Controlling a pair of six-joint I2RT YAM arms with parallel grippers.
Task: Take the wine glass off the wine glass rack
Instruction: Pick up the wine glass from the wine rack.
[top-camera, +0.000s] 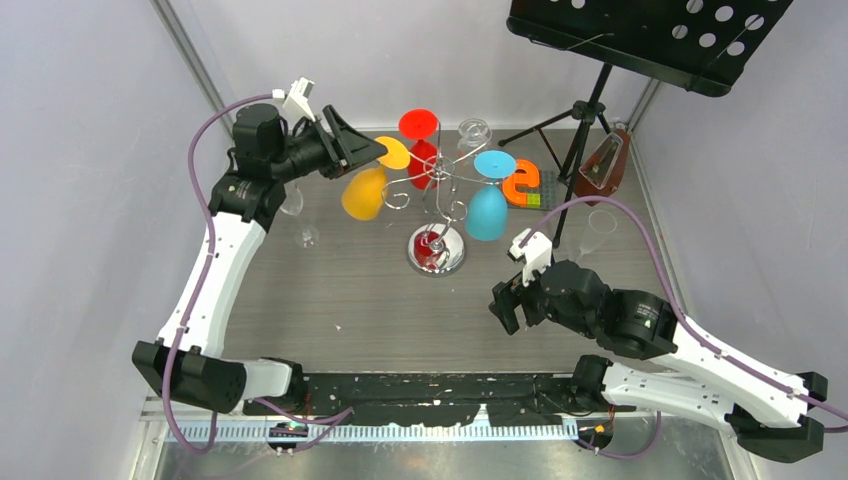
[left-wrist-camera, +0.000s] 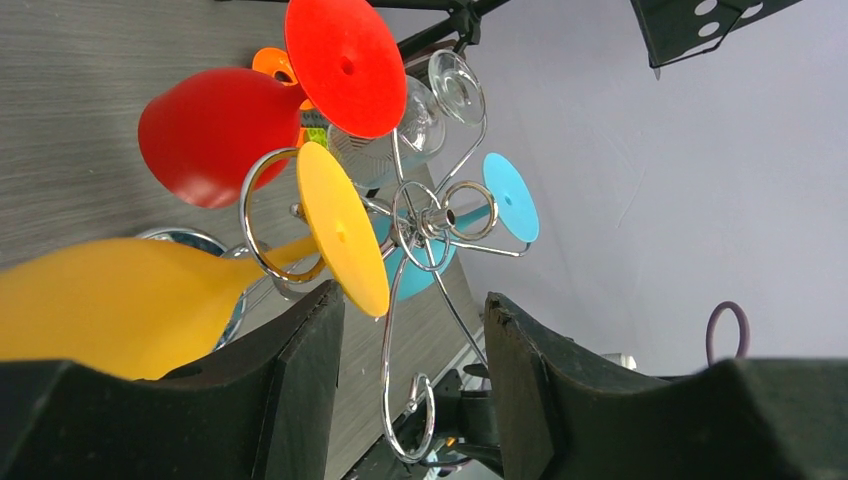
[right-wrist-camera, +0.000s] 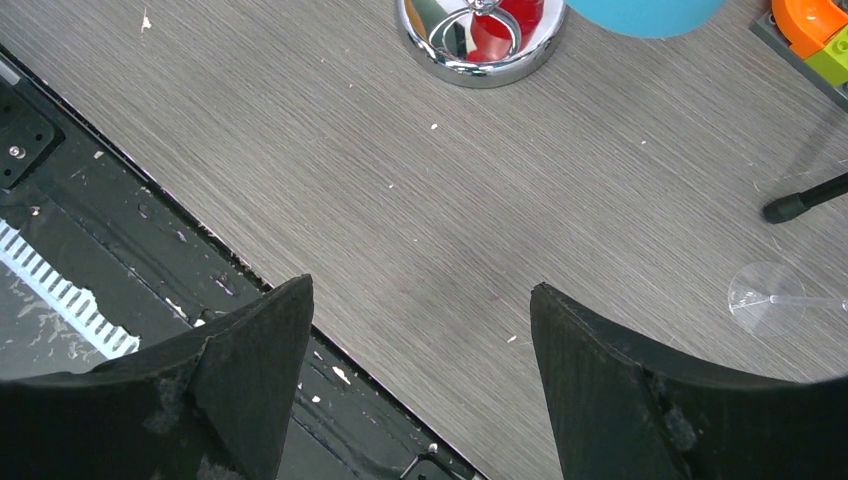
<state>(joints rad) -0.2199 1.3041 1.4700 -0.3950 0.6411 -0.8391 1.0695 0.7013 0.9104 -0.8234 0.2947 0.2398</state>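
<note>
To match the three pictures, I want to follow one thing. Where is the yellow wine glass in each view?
Top external: the yellow wine glass hangs left of centre, in the upper half.
Left wrist: the yellow wine glass fills the lower left, very close.
Right wrist: not in it.
Shared landmark: the blue wine glass.

Chrome wire wine glass rack (top-camera: 437, 250) with a round mirrored base, centre of the grey wood-grain surface (top-camera: 350, 300). It carries an inverted yellow wine glass (top-camera: 364, 193), red wine glass (top-camera: 424, 160) and blue wine glass (top-camera: 487, 212). Left tool (top-camera: 378, 150) sits at the yellow glass's foot; contact indiscernible. Right tool (top-camera: 505, 305) hangs near-right, apart from the rack. Black perforated music stand (top-camera: 640, 35), far right.
</note>
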